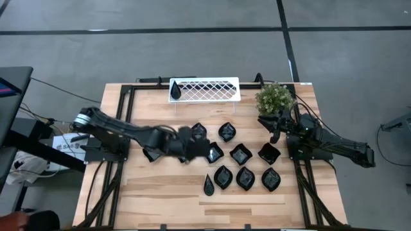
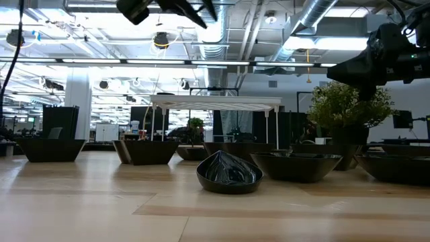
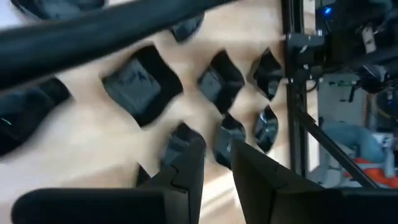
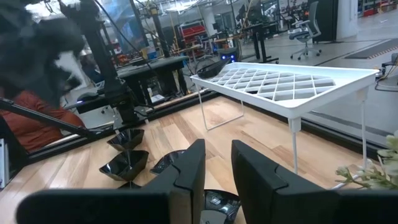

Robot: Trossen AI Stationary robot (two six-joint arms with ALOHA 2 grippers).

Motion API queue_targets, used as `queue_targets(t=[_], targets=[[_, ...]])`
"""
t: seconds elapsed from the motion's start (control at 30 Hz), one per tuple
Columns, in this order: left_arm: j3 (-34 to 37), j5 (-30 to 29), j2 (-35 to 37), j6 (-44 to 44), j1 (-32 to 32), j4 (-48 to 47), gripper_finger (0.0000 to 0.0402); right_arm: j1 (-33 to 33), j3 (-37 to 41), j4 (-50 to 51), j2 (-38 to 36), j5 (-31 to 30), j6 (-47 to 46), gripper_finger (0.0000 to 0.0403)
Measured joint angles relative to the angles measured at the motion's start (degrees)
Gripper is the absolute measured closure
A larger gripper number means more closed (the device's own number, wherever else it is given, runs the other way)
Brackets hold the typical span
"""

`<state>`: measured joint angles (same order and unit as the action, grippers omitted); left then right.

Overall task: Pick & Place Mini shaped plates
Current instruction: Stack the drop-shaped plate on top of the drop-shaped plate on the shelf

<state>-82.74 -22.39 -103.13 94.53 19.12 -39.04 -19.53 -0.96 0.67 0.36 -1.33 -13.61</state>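
The left gripper (image 1: pixel 204 149) reaches out over the middle of the desk (image 1: pixel 160 186), right above the cluster of small black plates (image 1: pixel 241 154). Its fingers (image 3: pixel 186 168) stand slightly apart with nothing between them. The plates lie scattered on the wood in loose rows, and one more black plate (image 1: pixel 174 89) rests on the end of the white lattice tray (image 1: pixel 205 89). The right gripper (image 1: pixel 275 135) waits beside the potted plant (image 1: pixel 275 98), fingers a little apart and empty.
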Motion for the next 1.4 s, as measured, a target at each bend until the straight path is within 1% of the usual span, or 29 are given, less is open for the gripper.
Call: queue_targets(t=[0.23,0.4,0.53,0.77,0.93,1.2,1.4], targets=[[0.0,2.3,-7.4,9.4,4.0,9.2,0.032,0.0,0.0,0.0,0.0,0.0,0.0,0.0329],[0.0,4.6,-11.3,13.5,5.6,14.6,0.032,0.0,0.0,0.0,0.0,0.0,0.0,0.0329],[0.0,4.9,-13.3,15.0,6.6,17.7,0.032,0.0,0.0,0.0,0.0,0.0,0.0,0.0329],[0.0,4.9,-13.7,15.4,7.2,18.2,0.032,0.0,0.0,0.0,0.0,0.0,0.0,0.0329],[0.0,4.9,-13.7,13.9,7.2,18.2,0.032,0.0,0.0,0.0,0.0,0.0,0.0,0.0329],[0.0,4.9,-13.7,13.7,7.2,13.5,0.032,0.0,0.0,0.0,0.0,0.0,0.0,0.0329],[0.0,4.9,-13.7,13.8,7.2,13.3,0.032,0.0,0.0,0.0,0.0,0.0,0.0,0.0329]])
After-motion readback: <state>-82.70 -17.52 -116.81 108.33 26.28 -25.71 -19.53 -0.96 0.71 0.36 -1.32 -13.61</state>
